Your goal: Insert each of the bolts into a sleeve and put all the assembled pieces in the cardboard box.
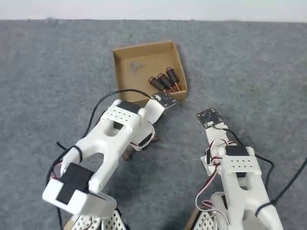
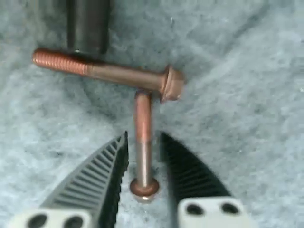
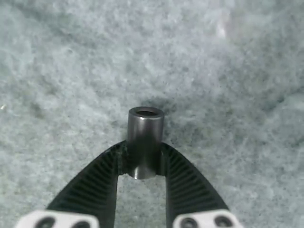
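Grey felt tabletop [image 1: 48,72]. Three assembled pieces [image 1: 165,80] lay in the cardboard box [image 1: 144,46]. My left jaws straddled a loose bolt [image 2: 143,137], slightly open; a second bolt [image 2: 109,73] lay crosswise beyond. My right jaws clamped a sleeve [image 3: 145,137]. Two assemblies seemingly remained.

The hand [image 2: 143,137] sat open astride a bolt [image 2: 143,147]; a second bolt [image 2: 109,75] lay crosswise beyond its fingertips, a sleeve [image 2: 88,26] past that.

bolts [image 2: 118,76]: coppery metal, bit of shine, threaded ends rough
sleeve [image 3: 145,133]: dark metal, smooth, dull satin
bench [image 1: 48,72]: grey felt-like cloth, fuzzy, matt
box [image 1: 116,67]: plain brown cardboard, matt
right hand [image 3: 142,147]: black plastic fingers [image 3: 187,185], ribbed, matt
arm shells [image 1: 120,129]: white plastic, smooth
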Robot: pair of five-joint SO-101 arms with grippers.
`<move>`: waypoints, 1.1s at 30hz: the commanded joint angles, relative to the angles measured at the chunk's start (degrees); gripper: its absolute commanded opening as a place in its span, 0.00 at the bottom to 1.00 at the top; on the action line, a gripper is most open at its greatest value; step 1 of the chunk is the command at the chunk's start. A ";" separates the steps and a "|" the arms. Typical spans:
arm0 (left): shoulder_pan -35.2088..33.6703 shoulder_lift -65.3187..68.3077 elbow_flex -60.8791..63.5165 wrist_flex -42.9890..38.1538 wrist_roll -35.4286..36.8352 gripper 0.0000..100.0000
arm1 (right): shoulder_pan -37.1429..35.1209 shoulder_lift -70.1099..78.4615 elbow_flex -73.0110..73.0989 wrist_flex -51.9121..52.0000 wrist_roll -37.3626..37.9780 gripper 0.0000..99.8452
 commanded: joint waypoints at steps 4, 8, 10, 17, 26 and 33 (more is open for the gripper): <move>-0.88 -0.62 -2.95 0.53 1.85 0.13 | 0.84 -2.15 -0.18 -1.19 1.58 0.01; 0.79 -3.87 -1.80 1.58 5.63 0.09 | 0.84 -2.15 -0.18 -1.19 2.11 0.01; 2.46 -8.97 0.04 2.99 6.15 0.06 | 0.75 -2.15 -0.18 -1.19 2.20 0.01; 7.47 -30.77 13.58 3.25 10.81 0.01 | 0.75 -2.15 -0.18 -1.19 2.20 0.01; 7.91 -34.20 23.16 2.73 17.49 0.02 | 0.66 -2.15 -0.18 -1.19 2.29 0.01; 8.44 -26.02 27.65 -6.33 17.67 0.01 | 0.66 -2.15 -0.18 -1.19 2.20 0.01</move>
